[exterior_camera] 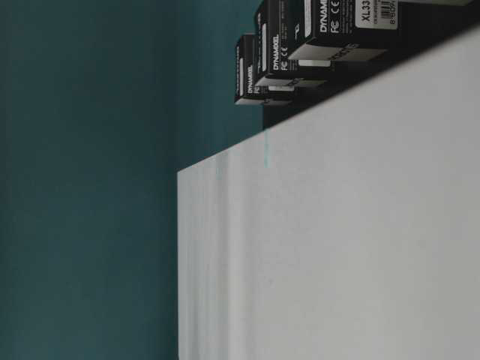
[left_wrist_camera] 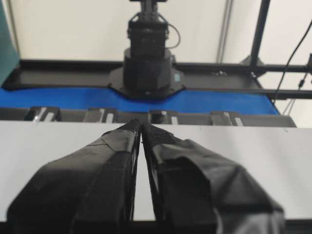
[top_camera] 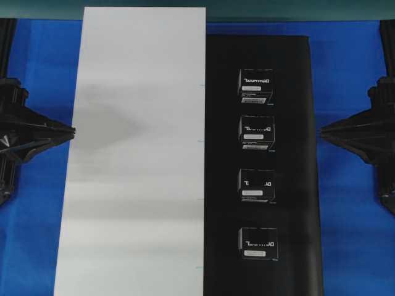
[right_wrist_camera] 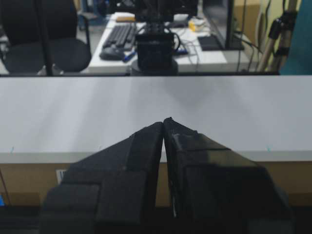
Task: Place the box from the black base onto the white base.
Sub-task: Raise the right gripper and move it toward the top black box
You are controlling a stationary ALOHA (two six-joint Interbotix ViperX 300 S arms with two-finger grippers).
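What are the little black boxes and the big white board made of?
The boxes look like printed cardboard cartons: matte black, sharp folded edges, white lettering, paper labels. The white board seems a smooth coated panel, plastic or laminate; its soft sheen mirrors faint shadows. Neither is certain.

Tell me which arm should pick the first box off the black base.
Right, probably. The four boxes sit on the black base, nearest the right end effector; the left end effector would have to cross the white base.

Black arms, tapered black tape-wrapped fingers [left_wrist_camera: 122, 146], matte casings
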